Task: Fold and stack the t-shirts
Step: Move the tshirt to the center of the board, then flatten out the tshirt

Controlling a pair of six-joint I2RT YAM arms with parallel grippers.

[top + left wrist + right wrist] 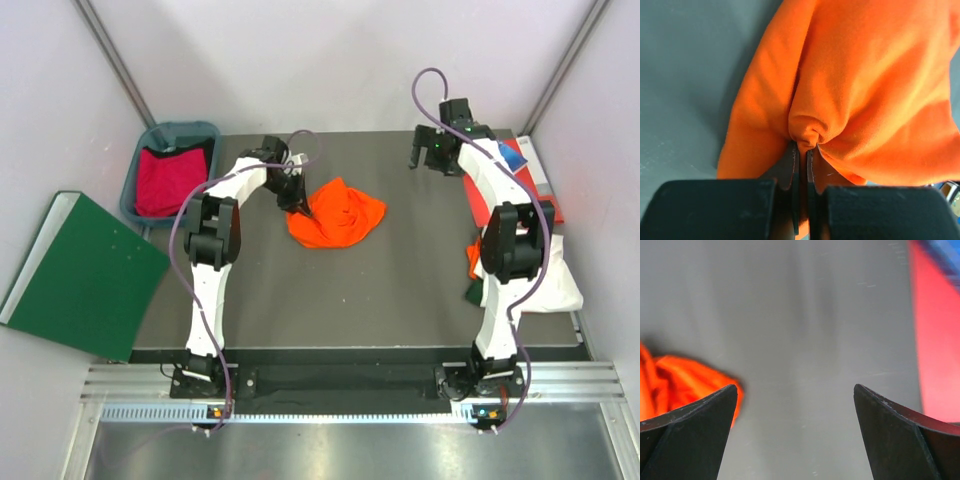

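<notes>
A bright orange t-shirt [338, 215] lies crumpled on the grey table, left of centre at the back. My left gripper [301, 205] is shut on a pinched fold at its left edge; in the left wrist view the fabric [850, 85] bunches between the closed fingers [790, 165]. My right gripper [428, 156] is open and empty above bare table at the back right; its wrist view shows the shirt's edge [675, 380] at the left. A crimson shirt [170, 178] lies in a bin. White, orange and dark green fabric [555, 275] lies under the right arm.
A blue-grey bin [165, 135] stands at the back left. A stiff dark-green board [85, 275] leans off the table's left edge. Red and blue books [535, 170] lie at the back right, and the red one shows in the right wrist view [937, 340].
</notes>
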